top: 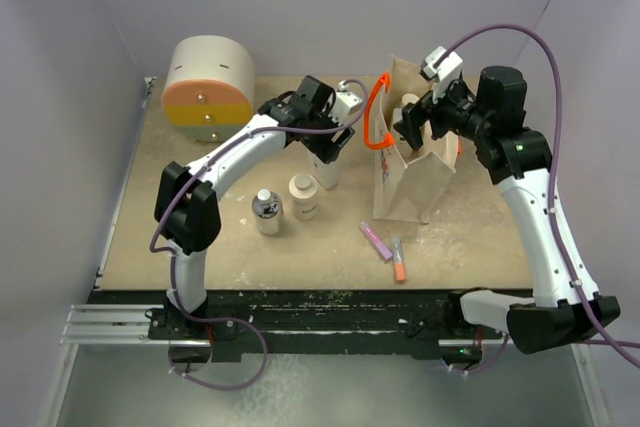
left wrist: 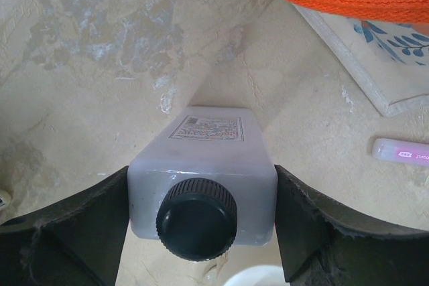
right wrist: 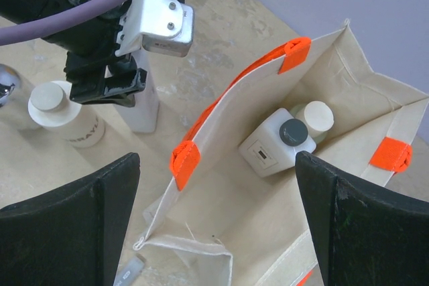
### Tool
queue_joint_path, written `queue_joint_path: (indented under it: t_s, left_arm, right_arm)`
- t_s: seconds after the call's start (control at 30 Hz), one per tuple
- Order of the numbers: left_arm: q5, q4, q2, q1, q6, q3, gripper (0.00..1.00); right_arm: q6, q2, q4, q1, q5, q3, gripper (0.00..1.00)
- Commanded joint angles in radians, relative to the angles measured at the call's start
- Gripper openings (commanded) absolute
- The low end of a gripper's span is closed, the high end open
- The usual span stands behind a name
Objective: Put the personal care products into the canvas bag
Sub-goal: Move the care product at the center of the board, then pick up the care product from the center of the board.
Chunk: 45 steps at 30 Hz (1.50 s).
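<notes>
The left pincer (top: 327, 154) is clenched on a white bottle with a black cap (left wrist: 201, 172). Its fingers (left wrist: 67, 232) press on both flanks of the bottle, which stands upright on the counter (top: 470, 237) just beside the canvas bag (top: 415, 172), on the side of its orange handle (top: 375, 112).

The right pincer (right wrist: 216, 162) hangs released over the bag's open mouth with nothing between its fingers. Inside the bag, at the bottom, lie a second white bottle (right wrist: 271, 149) with a dark cap and, touching it, a bottle with a cream cap (right wrist: 315, 117).

A squat cream jar (top: 304, 197) and a clear-grey bottle (top: 267, 212) stand on the counter farther from the bag than the gripped bottle. The jar is the nearer of the two.

A pink tube (top: 377, 241) and an orange-tipped tube (top: 398, 260) lie near the bag's base, toward the arms. A round drawer box (top: 208, 82) sits well apart from the bag, at the far corner.
</notes>
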Motion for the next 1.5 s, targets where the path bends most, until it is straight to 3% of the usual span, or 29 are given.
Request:
queue_joint_path:
  t_s: [0.0, 0.13, 0.4, 0.6, 0.93, 1.2, 1.47]
  left_arm:
    - [0.015, 0.076, -0.030, 0.000, -0.026, 0.054, 0.70]
    - [0.041, 0.070, -0.054, 0.001, -0.024, 0.058, 0.99]
    - [0.078, 0.067, -0.145, 0.003, -0.004, 0.038, 0.99]
    - [0.052, 0.121, -0.306, 0.029, 0.044, -0.081, 0.99]
    - [0.014, 0.153, -0.581, 0.301, 0.012, -0.252, 0.99]
    - [-0.020, 0.148, -0.699, 0.386, 0.006, -0.323, 0.99]
    - [0.005, 0.174, -0.774, 0.401, 0.020, -0.395, 0.99]
  right_arm:
    - [0.013, -0.003, 0.045, 0.003, 0.018, -0.005, 0.99]
    - [0.007, 0.006, 0.044, 0.003, 0.003, 0.005, 0.99]
    - [0.000, 0.015, 0.053, 0.006, -0.015, 0.027, 0.99]
    - [0.006, 0.037, 0.074, 0.066, 0.015, 0.064, 0.99]
    - [-0.006, 0.166, 0.178, 0.241, 0.181, 0.118, 0.99]
    - [-0.019, 0.292, 0.235, 0.326, 0.289, 0.137, 1.00]
    - [-0.016, 0.448, 0.214, 0.380, 0.404, 0.169, 1.00]
